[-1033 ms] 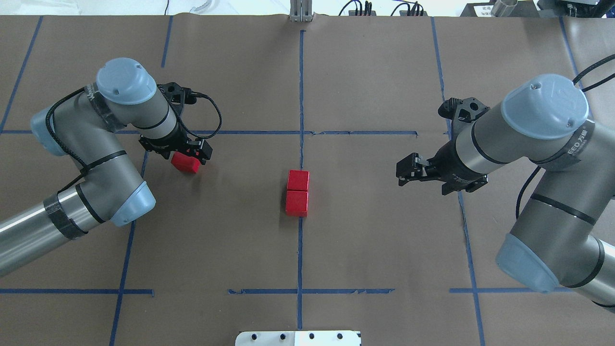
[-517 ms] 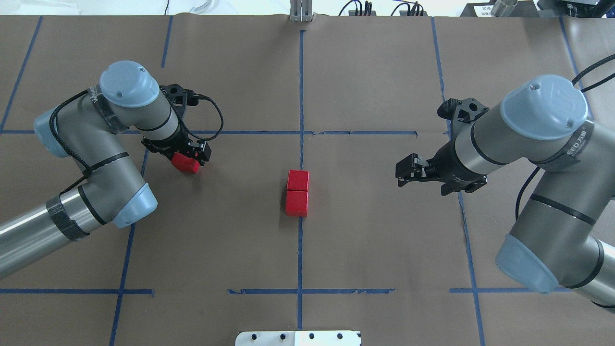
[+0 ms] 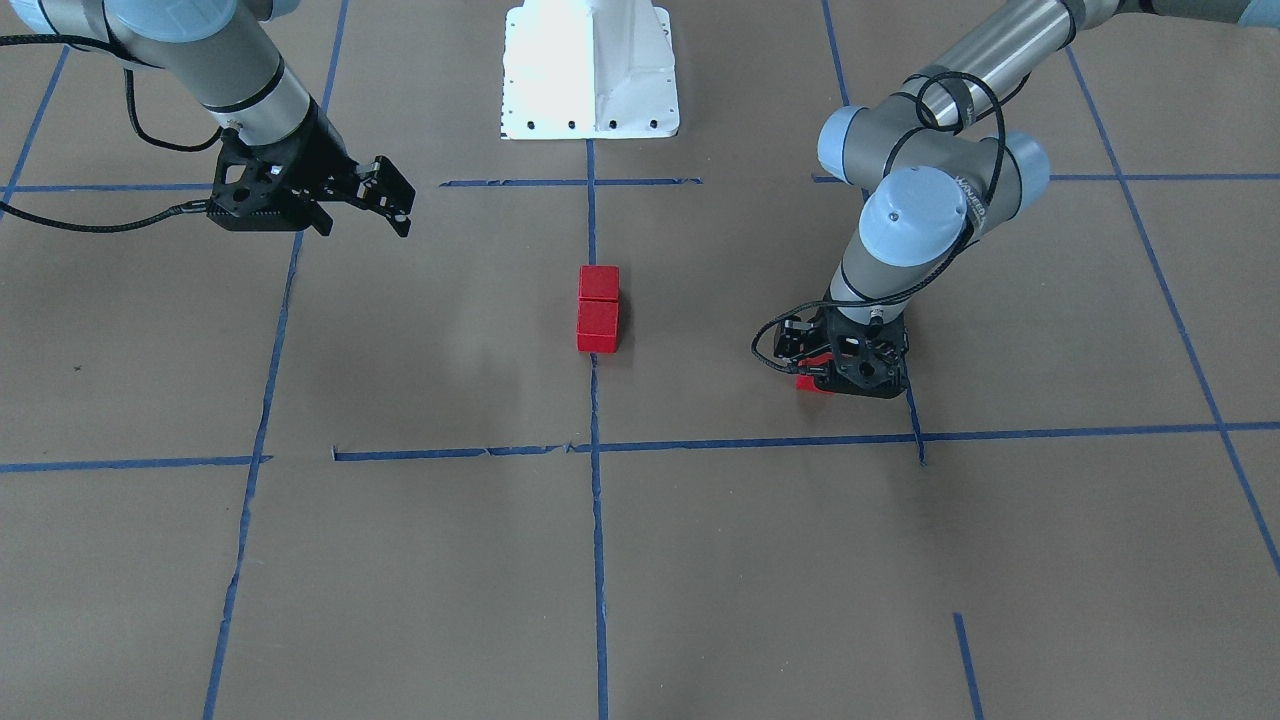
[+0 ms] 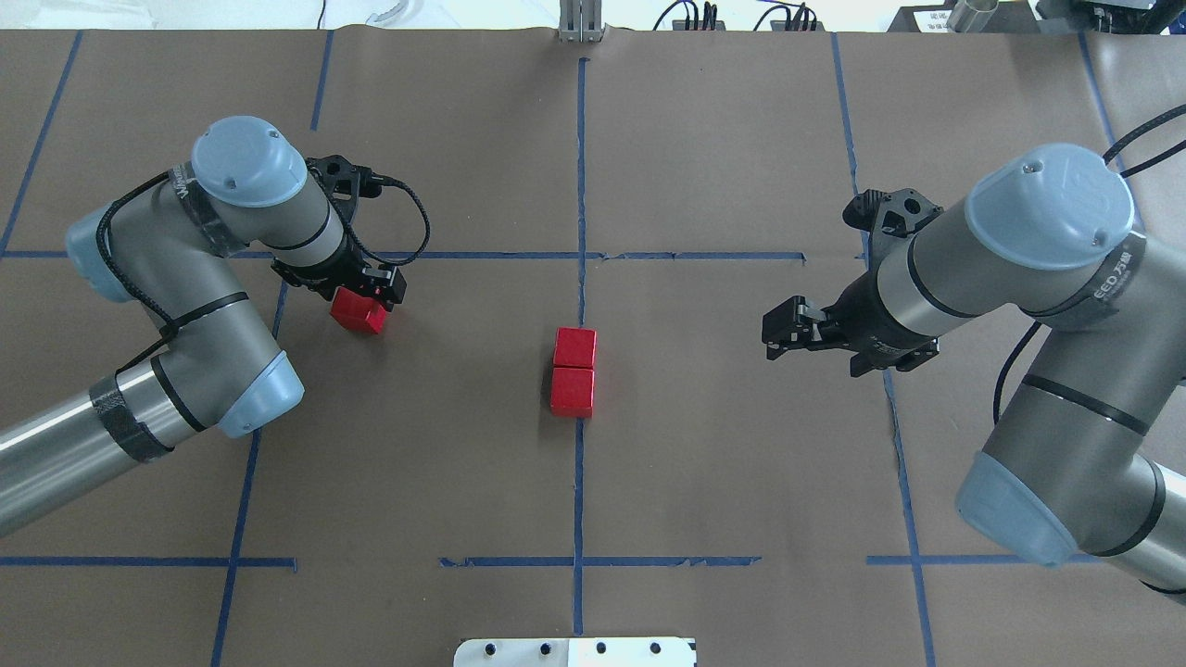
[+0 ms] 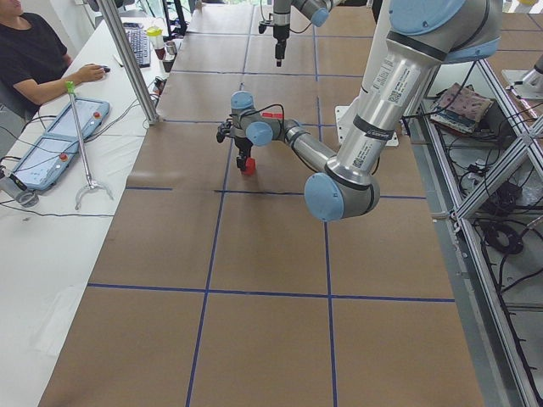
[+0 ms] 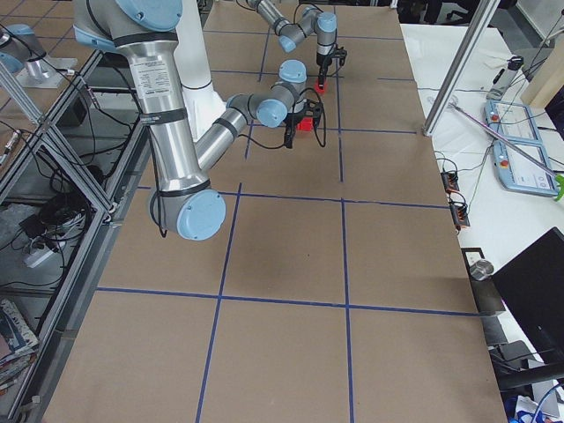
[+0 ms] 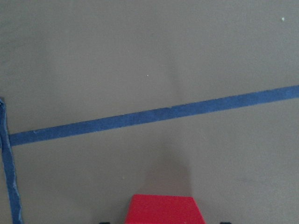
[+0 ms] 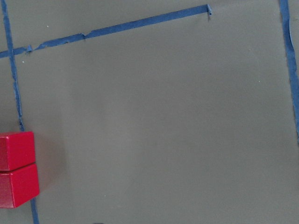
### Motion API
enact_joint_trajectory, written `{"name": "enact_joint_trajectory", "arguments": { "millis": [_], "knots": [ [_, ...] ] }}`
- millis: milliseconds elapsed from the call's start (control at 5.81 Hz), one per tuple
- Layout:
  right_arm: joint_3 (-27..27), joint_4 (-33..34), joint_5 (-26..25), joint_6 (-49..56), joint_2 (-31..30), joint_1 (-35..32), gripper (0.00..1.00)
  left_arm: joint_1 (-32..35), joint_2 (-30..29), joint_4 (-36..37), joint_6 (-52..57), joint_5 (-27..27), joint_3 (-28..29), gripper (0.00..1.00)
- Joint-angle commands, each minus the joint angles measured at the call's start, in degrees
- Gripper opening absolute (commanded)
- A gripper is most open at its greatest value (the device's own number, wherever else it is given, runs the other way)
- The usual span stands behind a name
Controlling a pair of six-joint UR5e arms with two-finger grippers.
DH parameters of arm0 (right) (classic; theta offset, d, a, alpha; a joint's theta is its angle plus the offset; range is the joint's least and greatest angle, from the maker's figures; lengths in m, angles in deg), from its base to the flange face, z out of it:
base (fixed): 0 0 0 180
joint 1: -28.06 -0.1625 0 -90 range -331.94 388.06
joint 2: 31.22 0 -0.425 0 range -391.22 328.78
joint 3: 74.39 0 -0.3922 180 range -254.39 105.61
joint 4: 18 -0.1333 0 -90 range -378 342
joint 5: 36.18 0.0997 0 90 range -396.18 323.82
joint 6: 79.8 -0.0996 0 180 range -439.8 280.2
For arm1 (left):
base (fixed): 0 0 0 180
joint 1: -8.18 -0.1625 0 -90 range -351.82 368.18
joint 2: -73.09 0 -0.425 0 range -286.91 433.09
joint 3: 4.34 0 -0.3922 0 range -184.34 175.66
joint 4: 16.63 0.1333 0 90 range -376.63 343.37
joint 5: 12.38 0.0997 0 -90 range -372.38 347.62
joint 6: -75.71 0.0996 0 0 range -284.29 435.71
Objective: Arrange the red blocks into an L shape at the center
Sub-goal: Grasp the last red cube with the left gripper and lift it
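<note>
Currently left claw [image 4: 364,298] is closing, still open, around the third red block [image 4: 357,315] for placement beside the centered pair [image 4: 574,371]; right claw [image 4: 769,338] hangs spread, clear.

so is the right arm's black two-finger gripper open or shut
Open: in the overhead view the right arm's black two-finger gripper has its fingers apart, nothing between them.

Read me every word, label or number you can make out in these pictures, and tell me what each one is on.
"EED", then a character too blurred to read: on the band around the right arm.
Possibly "WANEED", blurred, so I'm not sure: on the band around the left arm.
Stickers on the left arm's big tube: too small to read.
Red blocks: no text.
</note>
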Motion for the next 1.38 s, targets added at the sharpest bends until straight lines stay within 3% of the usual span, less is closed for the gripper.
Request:
{"name": "enact_joint_trajectory", "arguments": {
  "millis": [0, 172, 344, 517, 689, 1033, 1206],
  "knots": [
    [-0.06, 0.0, 0.09, 0.0, 0.09, 0.09, 1.0, -0.17, 0.32, -0.12, -0.15, 0.03, 0.02, 0.84],
    [-0.06, 0.0, 0.09, 0.0, 0.09, 0.09, 1.0, -0.17, 0.32, -0.12, -0.15, 0.03, 0.02, 0.79],
    [-0.06, 0.0, 0.09, 0.0, 0.09, 0.09, 1.0, -0.17, 0.32, -0.12, -0.32, 0.03, 0.02, 0.17],
    [0.03, 0.0, 0.09, 0.0, 0.09, 0.09, 1.0, -0.09, 0.06, -0.03, -0.59, 0.03, -0.51, 0.0],
    [0.2, 0.0, 0.17, 0.0, 0.09, 0.0, 1.0, 0.35, -1.59, 0.49, -4.07, 0.12, -0.77, 0.0],
    [0.47, 0.0, 0.18, 0.0, 0.09, -0.09, 1.0, -0.78, -6.68, 0.85, -30.07, 5.01, -3.31, 0.0],
    [0.64, 0.0, 0.26, 0.0, 0.09, -0.35, 1.0, -2.53, -9.32, 4.59, -43.87, 5.21, -3.41, 0.0]
  ]
}}
